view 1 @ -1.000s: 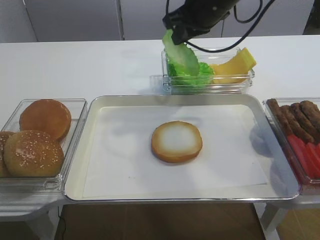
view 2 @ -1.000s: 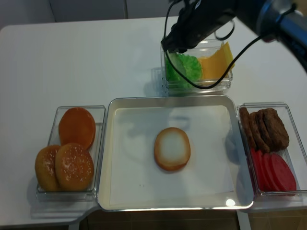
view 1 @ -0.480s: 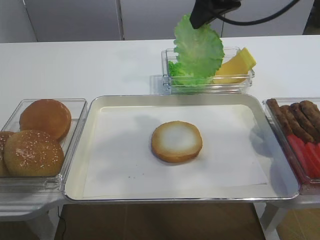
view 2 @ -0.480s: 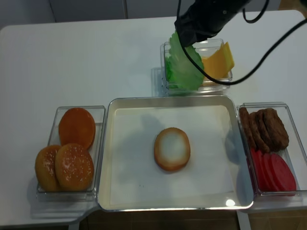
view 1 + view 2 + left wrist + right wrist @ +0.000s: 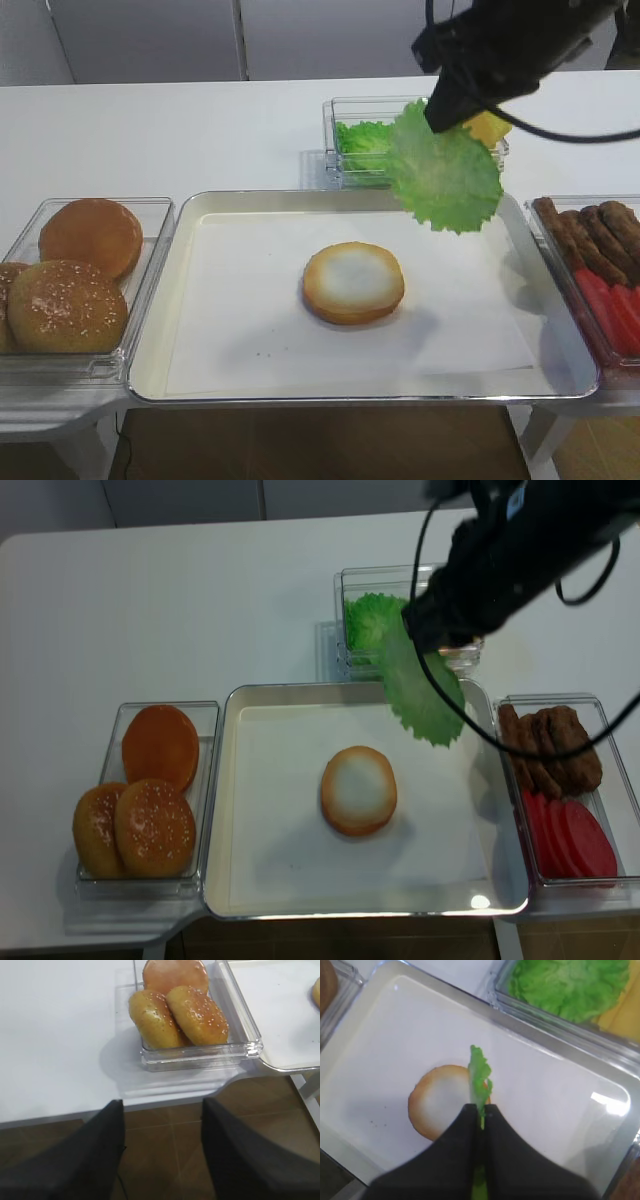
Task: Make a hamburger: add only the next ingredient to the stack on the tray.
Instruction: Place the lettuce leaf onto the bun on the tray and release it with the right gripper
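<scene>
Containers of sesame buns [image 5: 70,285], patties [image 5: 590,235] and lettuce [image 5: 368,620] flank the tray [image 5: 190,250]. Right jaws [image 5: 440,112] are clamped on the lettuce leaf [image 5: 445,178], hung above the tray's far right, beyond the bun bottom [image 5: 353,282]. Left jaws [image 5: 162,1145] are held apart.

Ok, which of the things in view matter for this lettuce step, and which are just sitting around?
In play:
- lettuce leaf, pinched in the right gripper
- bun bottom
- tray

Lying about:
- whole buns
- spare lettuce
- cheese slices
- patties
- red slices
</scene>
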{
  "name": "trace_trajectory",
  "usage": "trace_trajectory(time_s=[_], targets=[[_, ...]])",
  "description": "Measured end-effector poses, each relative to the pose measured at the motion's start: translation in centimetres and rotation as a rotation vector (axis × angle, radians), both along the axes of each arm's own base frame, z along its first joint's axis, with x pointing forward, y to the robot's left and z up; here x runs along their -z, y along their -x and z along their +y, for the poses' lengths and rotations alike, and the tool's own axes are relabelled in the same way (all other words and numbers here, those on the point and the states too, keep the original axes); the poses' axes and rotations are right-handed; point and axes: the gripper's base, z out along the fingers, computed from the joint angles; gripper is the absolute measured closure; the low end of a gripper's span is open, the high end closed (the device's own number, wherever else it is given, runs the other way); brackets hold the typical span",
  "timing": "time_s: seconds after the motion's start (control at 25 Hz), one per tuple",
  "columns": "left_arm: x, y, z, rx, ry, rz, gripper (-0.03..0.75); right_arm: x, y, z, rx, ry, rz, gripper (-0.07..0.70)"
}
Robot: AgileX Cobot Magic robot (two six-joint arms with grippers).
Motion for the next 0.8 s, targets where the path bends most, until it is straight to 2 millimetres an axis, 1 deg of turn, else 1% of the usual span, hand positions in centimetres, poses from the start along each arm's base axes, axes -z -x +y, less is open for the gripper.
trace_trajectory(time_s=[0.16,0.28,0.48,0.68,0.8], targets=[[0.0,0.0,0.0,0.000,0.000,0.000,0.343,3.1,0.4,-0.3,0.037,0.008,0.030,0.612],[0.0,0.0,0.0,0.000,0.000,0.000,0.343,5.0,0.4,-0.5,0.064,0.006,0.012,0.613],[0.0,0.0,0.0,0.000,0.000,0.000,0.343,6.2,-0.2,-0.4,0.096,-0.014,-0.041,0.613],[0.0,0.0,0.0,0.000,0.000,0.000,0.343,7.7,-1.0,0.4,0.084,-0.058,-0.013,0.614],[0.0,0.0,0.0,-0.001,-0.001,0.000,0.343,8.2,-1.4,0.7,0.095,-0.090,0.003,0.614]])
